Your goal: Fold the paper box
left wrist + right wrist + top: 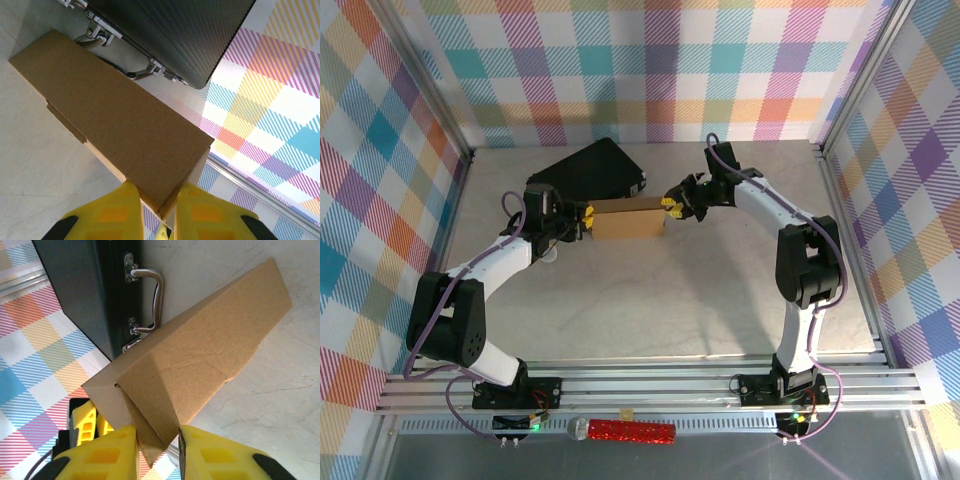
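Left tool (158, 189), right tool (156, 430) at paper box (625, 219)

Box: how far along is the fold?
Done: the box stands up as a sleeve, not a flat sheet. In hand: the left gripper pinches one end; the right gripper straddles a loose flap at the other. Left: that flap, at least, needs tucking in.

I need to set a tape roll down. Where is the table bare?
The table is bare on the near side of the paper box, between left arm and right arm, and in the far right corner. Crowded mid-back: box, black briefcase, left gripper, right gripper.
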